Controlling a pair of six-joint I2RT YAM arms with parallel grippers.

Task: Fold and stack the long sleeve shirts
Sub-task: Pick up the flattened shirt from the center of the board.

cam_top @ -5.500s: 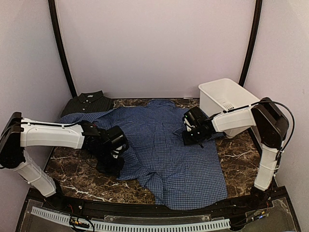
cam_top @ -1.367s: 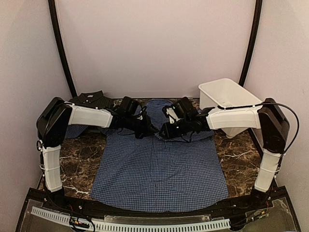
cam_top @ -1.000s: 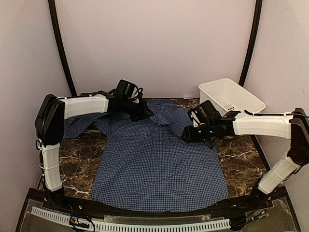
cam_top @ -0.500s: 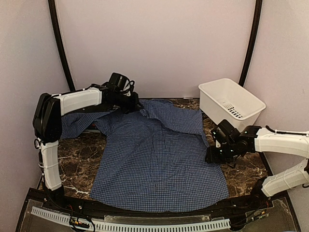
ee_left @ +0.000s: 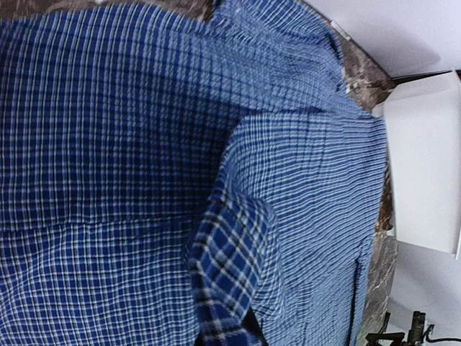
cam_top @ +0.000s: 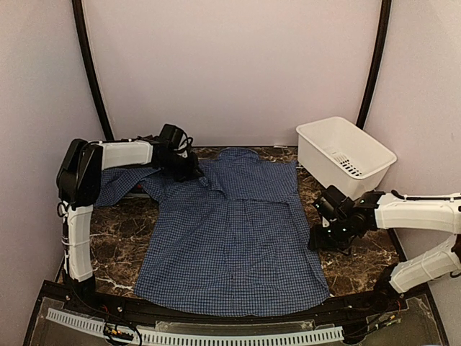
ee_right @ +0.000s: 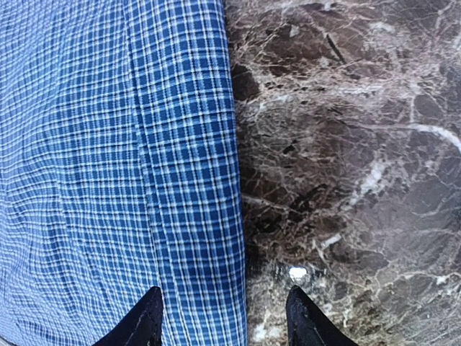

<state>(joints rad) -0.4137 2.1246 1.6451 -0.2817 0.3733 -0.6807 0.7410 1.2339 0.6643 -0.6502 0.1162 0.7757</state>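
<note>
A blue check long sleeve shirt (cam_top: pixel 234 245) lies spread flat on the marble table (cam_top: pixel 122 238). Its right sleeve (cam_top: pixel 259 184) is folded across the chest, and its left sleeve (cam_top: pixel 115 184) trails off to the left. My left gripper (cam_top: pixel 191 169) sits at the shirt's left shoulder, shut on a pinched fold of blue cloth (ee_left: pixel 227 267); its fingers are almost hidden under the cloth. My right gripper (cam_top: pixel 318 238) is low at the shirt's right edge and open. That hem (ee_right: pixel 205 216) lies between its fingertips (ee_right: pixel 149 322), with bare marble (ee_right: pixel 346 158) to the right.
A white plastic basket (cam_top: pixel 344 151) stands at the back right, also seen at the right of the left wrist view as the basket (ee_left: pixel 425 173). The table's front edge runs just below the shirt's hem.
My right gripper has left the chest and swung out and toward the table's front, to the shirt's right edge. The right sleeve now lies flat across the chest. My left gripper moved toward the shoulder.
</note>
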